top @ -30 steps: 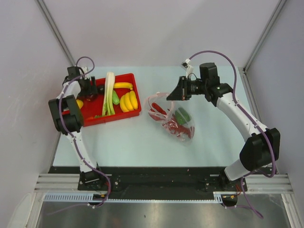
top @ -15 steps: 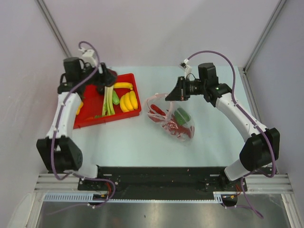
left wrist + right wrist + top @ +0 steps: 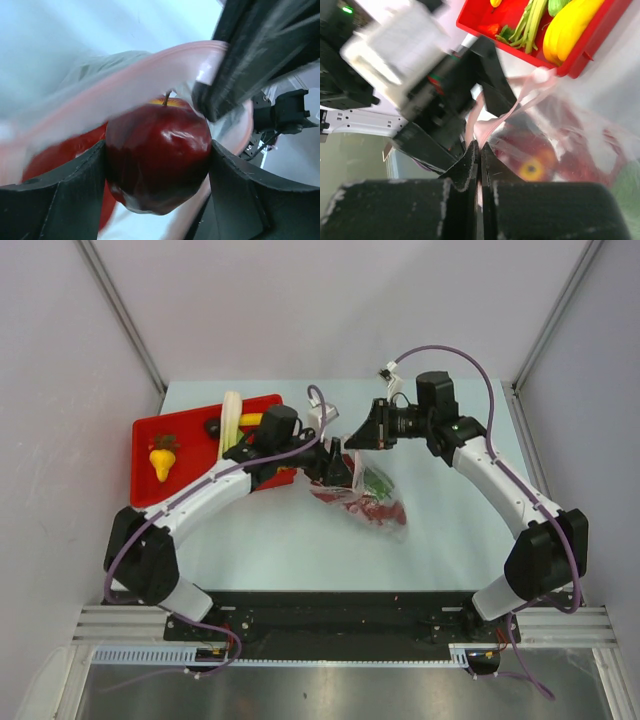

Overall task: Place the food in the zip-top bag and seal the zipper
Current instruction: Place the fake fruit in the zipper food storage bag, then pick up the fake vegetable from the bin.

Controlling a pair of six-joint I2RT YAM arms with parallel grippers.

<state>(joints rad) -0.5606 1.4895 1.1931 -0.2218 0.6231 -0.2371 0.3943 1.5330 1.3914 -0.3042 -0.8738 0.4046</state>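
Holding a dark red apple (image 3: pixel 159 150) clamped between its fingers, left end effector (image 3: pixel 157 167) sits at the mouth of the zip-top bag (image 3: pixel 392 508), mid-bench (image 3: pixel 280 540). Right end effector (image 3: pixel 479 150): closed tight, pinching the pink zipper (image 3: pixel 486 125) rim.

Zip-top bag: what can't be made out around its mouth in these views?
Top external: left gripper and its arm hide the dark red fruit and part of the red tray.
Left wrist: the fruit blocks the zip-top bag's inside; the zipper is motion-blurred.
Right wrist: the top edge cuts off the tray; the bag's contents are blurred.
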